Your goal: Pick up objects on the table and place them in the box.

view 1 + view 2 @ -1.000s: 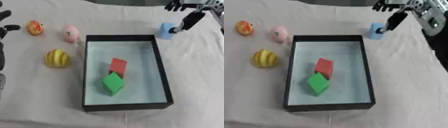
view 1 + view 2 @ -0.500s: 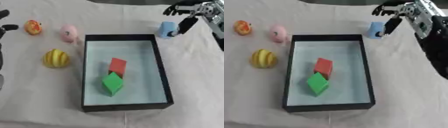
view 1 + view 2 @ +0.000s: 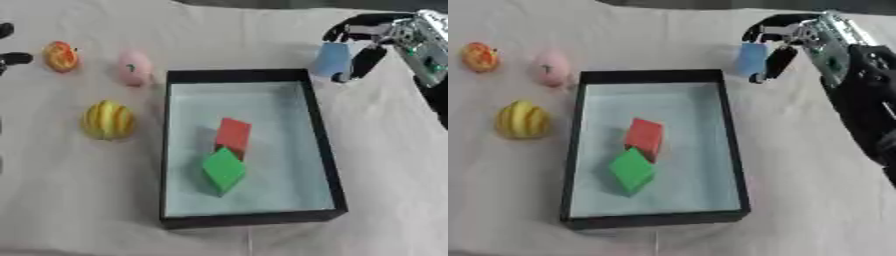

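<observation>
1. At the far left edge a bit of the left hand (image 3: 10,59) shows dark beside the fruit; too little of it is visible to tell how its fingers stand.
2. Three pieces lie on the cloth left of the box, not yet collected: an orange-red fruit (image 3: 61,56), a pink fruit (image 3: 133,68) nearer the box's far-left corner, and a yellow fruit (image 3: 108,119) below them.
3. The black box (image 3: 320,145) sits mid-table; inside it a red block (image 3: 233,135) and a green block (image 3: 223,170) touch, so I judge two items done and four left.
4. Just beyond the box's far-right corner is a light blue block (image 3: 332,59); whether it rests on the cloth I cannot tell.
5. The right hand (image 3: 802,40) comes in from the upper right and curls round that blue block, fingers arched over its top and a dark digit down its right side; the block looks pinched, ready for a short carry into the box.
</observation>
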Available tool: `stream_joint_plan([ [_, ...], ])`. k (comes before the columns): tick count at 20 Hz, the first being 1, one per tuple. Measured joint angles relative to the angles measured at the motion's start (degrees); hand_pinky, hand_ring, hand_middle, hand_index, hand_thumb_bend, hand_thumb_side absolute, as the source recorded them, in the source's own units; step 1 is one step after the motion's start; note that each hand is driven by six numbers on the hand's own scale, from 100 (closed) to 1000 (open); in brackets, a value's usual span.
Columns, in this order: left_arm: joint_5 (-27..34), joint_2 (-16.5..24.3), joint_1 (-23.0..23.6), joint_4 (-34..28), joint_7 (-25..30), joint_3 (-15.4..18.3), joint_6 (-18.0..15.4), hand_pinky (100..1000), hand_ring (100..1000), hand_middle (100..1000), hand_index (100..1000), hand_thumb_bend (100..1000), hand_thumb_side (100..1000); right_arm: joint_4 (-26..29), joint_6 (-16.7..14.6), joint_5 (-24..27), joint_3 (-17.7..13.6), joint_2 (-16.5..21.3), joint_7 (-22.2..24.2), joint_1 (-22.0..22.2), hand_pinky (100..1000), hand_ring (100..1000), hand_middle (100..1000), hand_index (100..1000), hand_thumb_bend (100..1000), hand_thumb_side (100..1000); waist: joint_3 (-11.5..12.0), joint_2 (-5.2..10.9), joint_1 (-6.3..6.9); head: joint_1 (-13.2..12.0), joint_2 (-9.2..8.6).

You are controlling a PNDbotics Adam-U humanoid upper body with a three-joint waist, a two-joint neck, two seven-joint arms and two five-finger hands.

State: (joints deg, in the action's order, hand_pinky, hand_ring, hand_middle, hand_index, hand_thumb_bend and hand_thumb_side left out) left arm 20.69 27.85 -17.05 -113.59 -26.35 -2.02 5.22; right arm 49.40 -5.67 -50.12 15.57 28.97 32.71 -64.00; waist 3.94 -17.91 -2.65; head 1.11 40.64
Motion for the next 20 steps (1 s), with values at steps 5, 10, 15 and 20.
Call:
stream_joint_plan([
  [5, 0.00, 0.00, -0.08, 0.00, 0.03, -0.01, -0.03, 590, 783, 797, 727, 219, 806, -0.27, 2.22, 0.53, -0.47, -0.43, -4.00, -0.02, 789, 696, 530, 660, 347, 100, 0.00, 0.00, -0.02, 0.00, 0.00],
  [10, 0.00, 0.00, -0.08, 0.00, 0.15, -0.31, 0.04, 591, 784, 798, 727, 219, 806, 0.57, 4.06, 1.94, -0.36, -0.43, -7.02, 0.01, 758, 625, 457, 577, 335, 100, -0.07, 0.03, -0.16, 0.01, 0.00],
  [15, 0.00, 0.00, -0.03, 0.00, 0.19, -0.31, 0.08, 591, 784, 798, 727, 219, 807, 5.44, 5.99, 6.19, -0.36, 0.25, -8.87, 1.00, 738, 607, 447, 567, 335, 100, -0.40, 0.06, -0.30, -0.06, 0.03],
  [20, 0.00, 0.02, 0.60, 0.00, 0.17, -0.29, 0.09, 591, 784, 798, 727, 218, 806, 20.59, 8.82, 14.18, 1.54, 6.82, -6.87, 3.49, 732, 606, 466, 590, 347, 100, -1.03, 0.57, -0.71, -0.64, 0.12],
])
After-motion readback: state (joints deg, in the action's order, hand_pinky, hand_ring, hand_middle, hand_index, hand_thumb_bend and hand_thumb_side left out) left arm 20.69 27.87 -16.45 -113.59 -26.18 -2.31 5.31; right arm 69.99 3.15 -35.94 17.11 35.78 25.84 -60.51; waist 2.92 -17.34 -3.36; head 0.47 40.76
